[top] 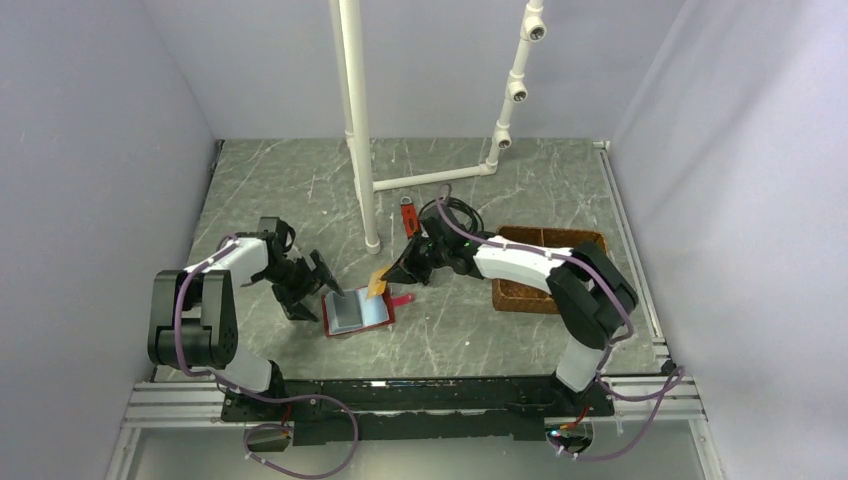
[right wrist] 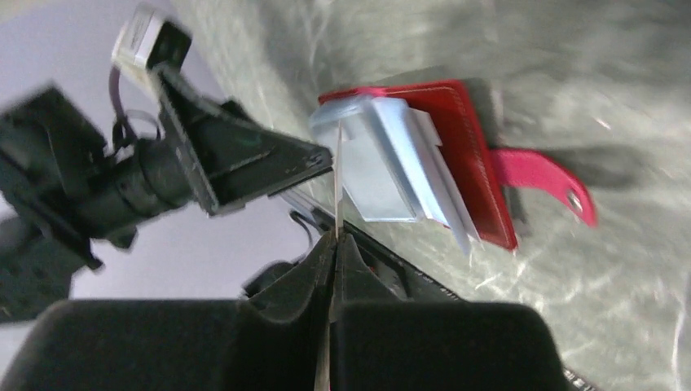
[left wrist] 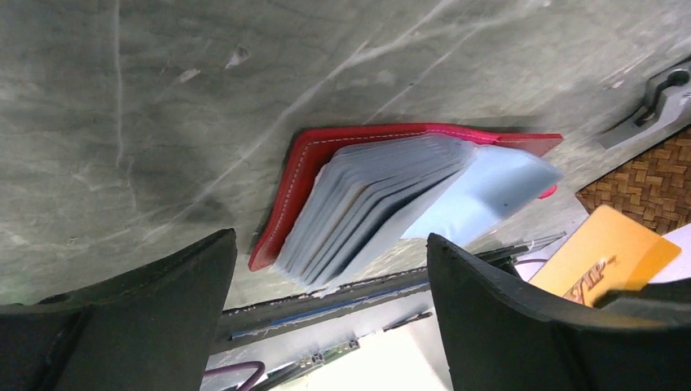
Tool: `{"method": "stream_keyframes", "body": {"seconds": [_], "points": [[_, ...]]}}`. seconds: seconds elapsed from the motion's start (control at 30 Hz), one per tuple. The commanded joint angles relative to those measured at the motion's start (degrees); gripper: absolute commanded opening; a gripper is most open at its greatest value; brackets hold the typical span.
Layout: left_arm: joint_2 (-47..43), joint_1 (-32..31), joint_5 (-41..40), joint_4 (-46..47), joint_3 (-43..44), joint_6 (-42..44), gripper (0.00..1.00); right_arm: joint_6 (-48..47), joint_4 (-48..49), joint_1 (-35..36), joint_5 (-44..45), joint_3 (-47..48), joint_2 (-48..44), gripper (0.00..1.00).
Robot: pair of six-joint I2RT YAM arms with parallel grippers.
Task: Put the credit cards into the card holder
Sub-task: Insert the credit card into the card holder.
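Card holder: the card holder (top: 358,312) lay open on the grey table (top: 480,330) at the centre of the top view, clear pockets (left wrist: 383,204) fanned up, snap tab (top: 402,298) poking out to the right.
Left gripper: the left gripper (top: 318,300) sat just left of the holder, jaws spread wide, nothing in them.
Right gripper: the right gripper (right wrist: 336,238) was pinched tight on an orange card (left wrist: 607,252), at the holder's upper right corner.
Woven tray: the woven tray (top: 545,270) sat right of centre, under the right arm.
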Motion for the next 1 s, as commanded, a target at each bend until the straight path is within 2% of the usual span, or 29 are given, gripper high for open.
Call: {"method": "stream_keyframes", "body": {"seconds": [0.0, 0.07, 0.1, 0.3, 0.5, 0.63, 0.97], "points": [[-0.94, 0.23, 2.24, 3.34, -2.66, -2.06, 0.89, -15.82, 20.72, 1.2, -12.41, -0.64, 2.45, 0.0], [-1.28, 0.23, 2.08, 4.11, -3.78, -2.61, 0.86, -19.18, 27.55, 1.33, -14.03, -4.49, 2.28, 0.0], [-1.44, 0.23, 2.21, 4.64, -4.21, -2.77, 0.85, -20.97, 27.62, 1.32, -14.22, -5.23, 2.56, 0.0], [-1.9, 0.23, -0.56, 3.8, -4.45, -3.56, 0.75, -32.34, 18.27, 2.27, -14.5, -2.89, 6.22, 0.0], [-1.85, 0.23, -3.99, 2.58, -3.71, -3.31, 0.56, -37.85, 18.53, 2.18, -18.17, -1.23, 10.9, 0.0], [-1.27, 0.23, -4.18, 2.63, -3.48, -3.01, 0.49, -37.93, 20.29, 2.2, -20.45, 0.03, 13.02, 0.0], [-1.9, 0.23, -4.86, 2.0, -2.91, -2.56, 0.49, -39.83, 19.27, 2.05, -19.42, -0.39, 10.11, 0.0]]}}
